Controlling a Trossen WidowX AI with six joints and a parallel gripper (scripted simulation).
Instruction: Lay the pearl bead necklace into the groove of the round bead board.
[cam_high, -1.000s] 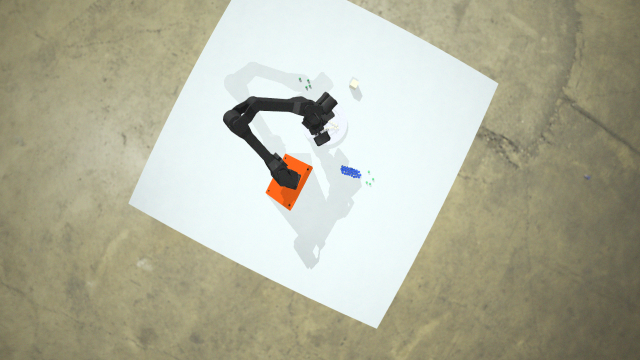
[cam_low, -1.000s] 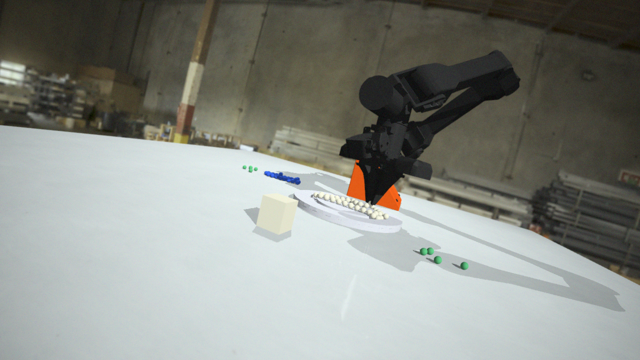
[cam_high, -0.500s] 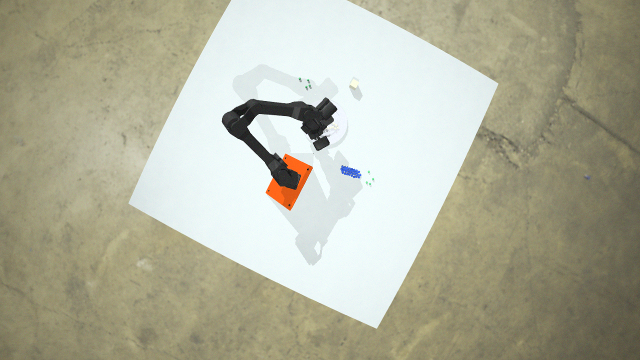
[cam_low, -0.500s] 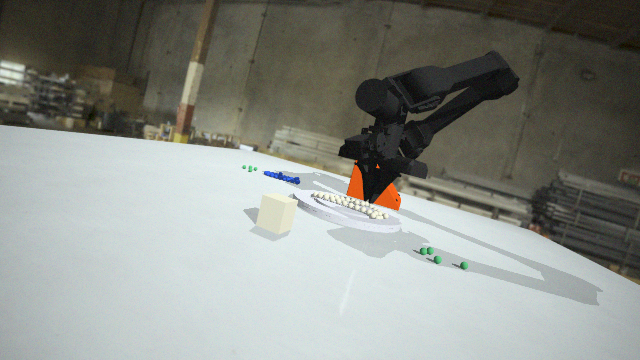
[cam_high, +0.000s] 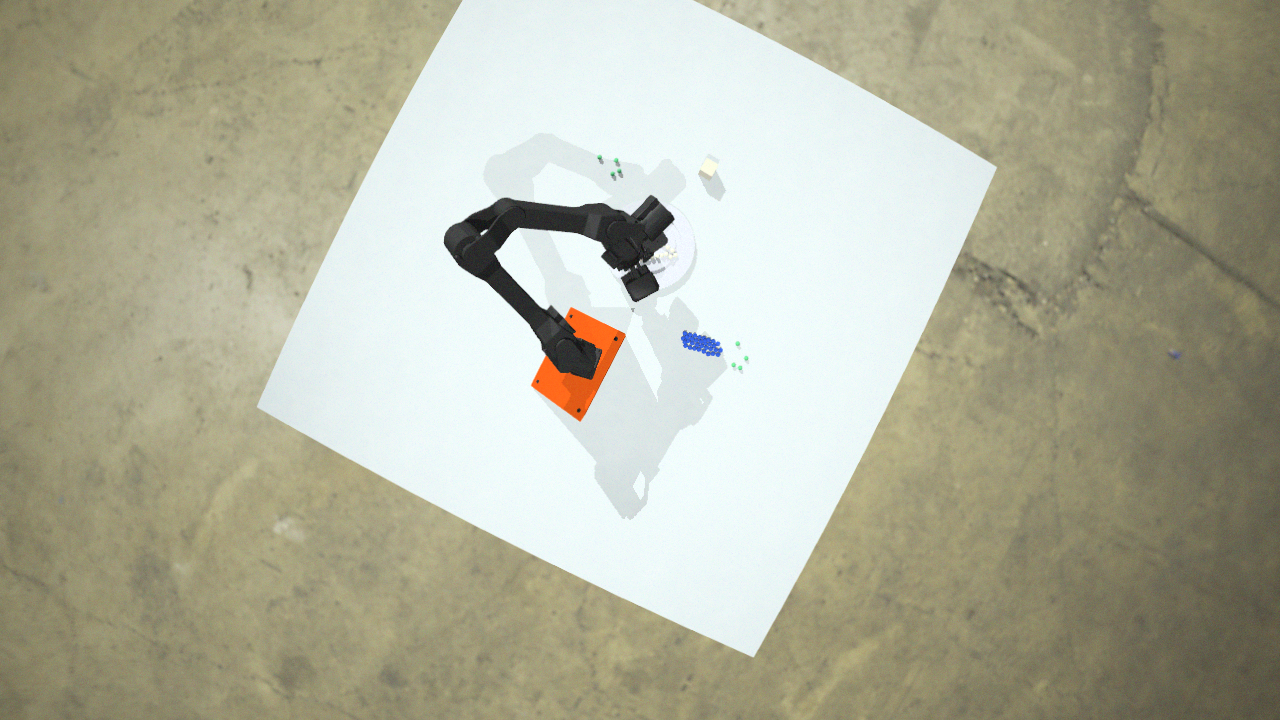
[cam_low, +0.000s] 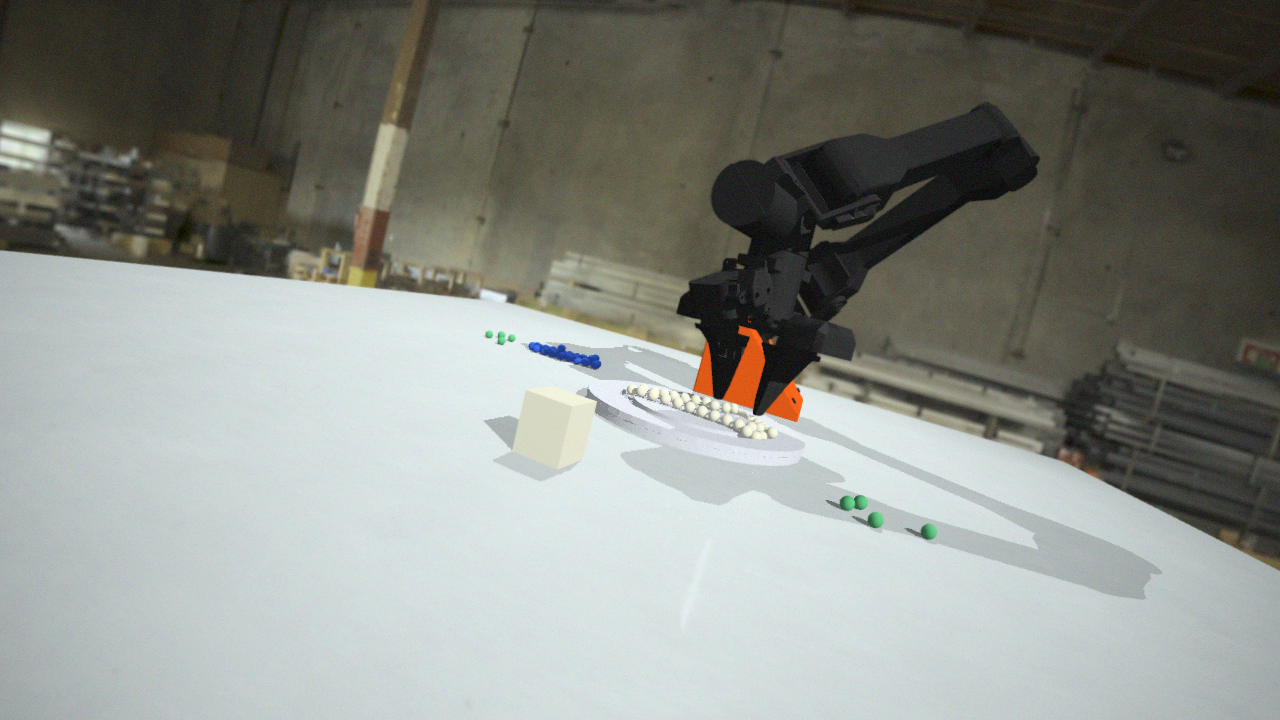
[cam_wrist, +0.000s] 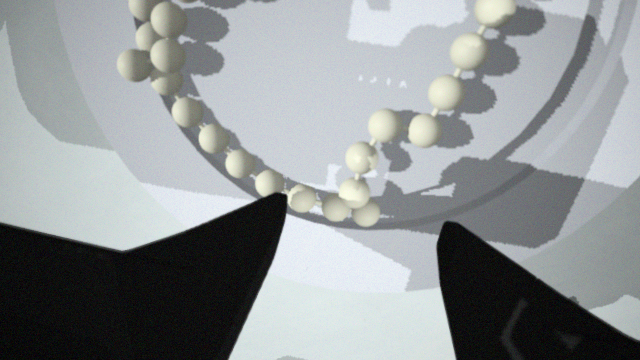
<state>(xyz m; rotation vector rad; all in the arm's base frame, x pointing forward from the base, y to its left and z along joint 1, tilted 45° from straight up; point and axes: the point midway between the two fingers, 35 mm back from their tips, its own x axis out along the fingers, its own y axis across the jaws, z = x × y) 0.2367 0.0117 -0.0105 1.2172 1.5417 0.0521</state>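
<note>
The necklace (cam_high: 665, 254) (cam_low: 707, 407) (cam_wrist: 240, 163) is made of round, cream beads on a thin string. Some beads are set in the groove in a curve; others are bunched at one side or laid across the middle of the board (cam_high: 687, 255) (cam_low: 688, 443) (cam_wrist: 300, 110). The board is round, pale and flat, with a ring-shaped groove cut in it.

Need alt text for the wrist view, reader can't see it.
Pearl bead necklace partly in the groove of a round bead board, the rest crossing its middle; the open gripper's two black fingertips stand apart at the near edge.
</note>
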